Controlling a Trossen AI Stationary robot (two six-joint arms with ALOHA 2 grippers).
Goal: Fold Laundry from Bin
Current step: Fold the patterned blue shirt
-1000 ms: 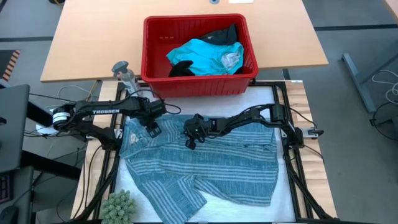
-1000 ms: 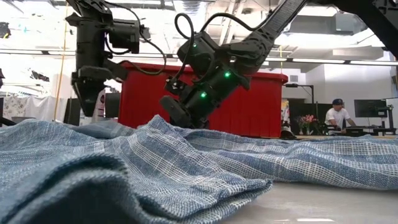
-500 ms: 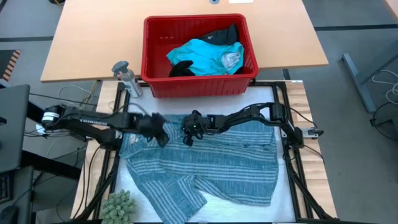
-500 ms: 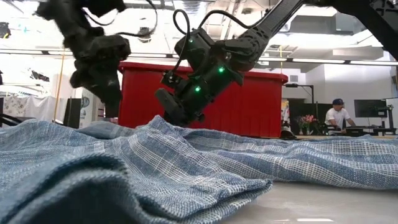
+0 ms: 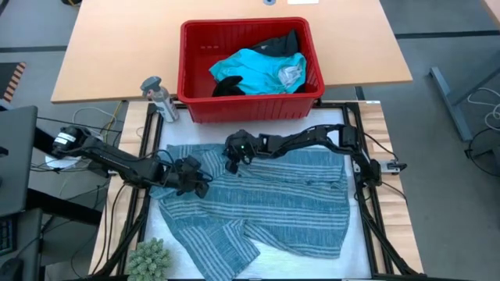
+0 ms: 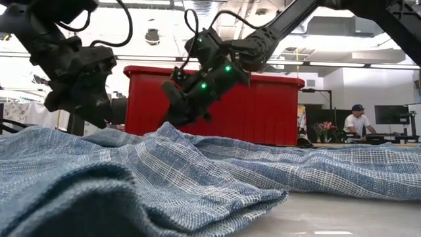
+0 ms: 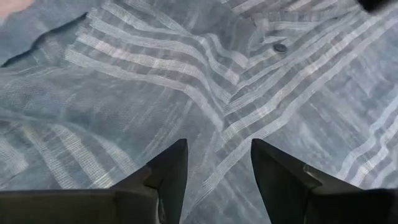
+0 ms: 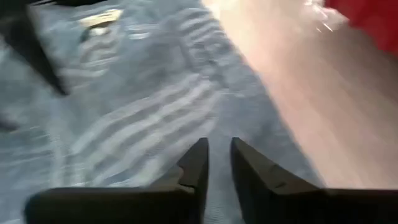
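The blue-grey striped laundry piece (image 5: 266, 203) lies spread on the white mat, its rumpled folds filling the low view (image 6: 197, 178). My left gripper (image 5: 199, 184) hovers open low over the cloth's left part (image 7: 217, 124), touching nothing. My right gripper (image 5: 232, 161) hangs over the garment's far edge near the middle, its fingers a narrow gap apart above the cloth (image 8: 161, 106). The red bin (image 5: 187, 74) stands beyond the mat on the wooden table and holds a turquoise garment (image 5: 254, 69) and black ones (image 5: 283, 40).
A small grey bottle (image 5: 156, 92) stands left of the bin. A green spiky plant (image 5: 150, 257) sits at the mat's near left corner. Black frame rails (image 5: 361, 179) run along the mat's sides. A person (image 6: 358, 120) sits far back in the room.
My left gripper has swung down and toward the near right, from the garment's far left corner to low over its left part. My right gripper has risen off the cloth and gone a little toward the far edge and the bin. The garment has stayed where it lay.
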